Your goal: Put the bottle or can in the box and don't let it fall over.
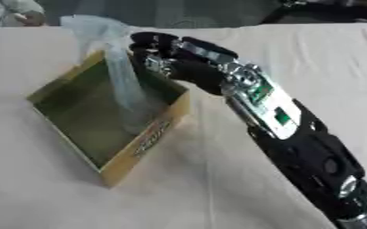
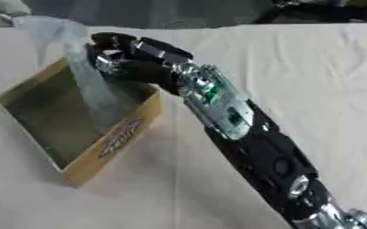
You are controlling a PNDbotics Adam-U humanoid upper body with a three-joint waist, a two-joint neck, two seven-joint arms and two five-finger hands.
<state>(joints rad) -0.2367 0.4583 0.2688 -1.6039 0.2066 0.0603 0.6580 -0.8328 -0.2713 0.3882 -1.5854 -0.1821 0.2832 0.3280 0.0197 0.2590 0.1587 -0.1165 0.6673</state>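
At the upper left of the cloth-covered table [image 1: 280, 53], the right hand [image 1: 175, 56] is raised over the far right corner of the box [image 1: 132, 154]. Its arm [image 1: 296, 138] enters from the lower right corner and runs diagonally up to the left, black with a silver wrist section carrying green parts.

Fingers [image 1: 149, 44]: curled inward toward the bottle [image 1: 120, 85], but not closing round its upper part. The thumb cannot be separated from the dark mass of the hand, so whether it reaches round the far side cannot be told.

Bottle: clear plastic, pale bluish, blurred. Its top stands above the box's far rim, near the table's far edge; its lower body reaches down inside the box toward the right-hand wall. It leans, with the top toward the left and the base toward the right. Whether the base rests on the box floor cannot be told.

Box: shallow open cardboard tray, yellow-tan outside, dull green inside, set askew on the table with one corner pointing toward the viewer. The near right wall carries a red and white printed label [image 2: 121, 132]. Apart from the bottle, the interior shows only its green floor.

Left hand: it appears in neither view.
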